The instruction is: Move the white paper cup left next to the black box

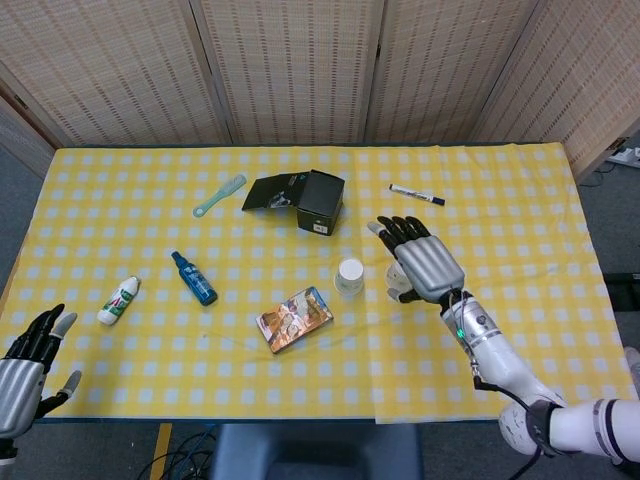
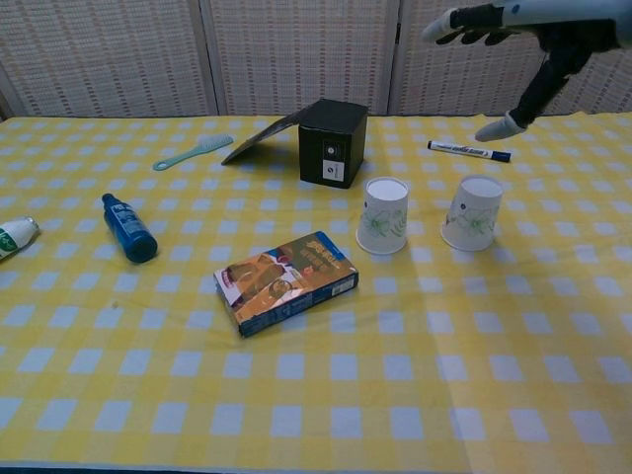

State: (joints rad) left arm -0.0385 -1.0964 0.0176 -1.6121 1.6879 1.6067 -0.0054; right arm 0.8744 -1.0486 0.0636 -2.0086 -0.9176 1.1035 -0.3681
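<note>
The white paper cup (image 1: 349, 275) (image 2: 383, 214) stands by itself on the yellow checked cloth, a short way in front of the black box (image 1: 320, 200) (image 2: 334, 142) and not touching it. A second paper cup (image 2: 472, 212) stands to its right; the head view hides it under my right hand. My right hand (image 1: 420, 260) (image 2: 538, 35) hovers above the table to the right of the cup, fingers spread, holding nothing. My left hand (image 1: 25, 365) is off the table's near left corner, fingers apart and empty.
A black marker (image 1: 417, 195) (image 2: 469, 150) lies behind the cups. A snack box (image 1: 294, 319) (image 2: 286, 282) lies in front of the cup on its left. A blue bottle (image 1: 194, 278), a white bottle (image 1: 118, 300) and a green brush (image 1: 220, 195) lie further left.
</note>
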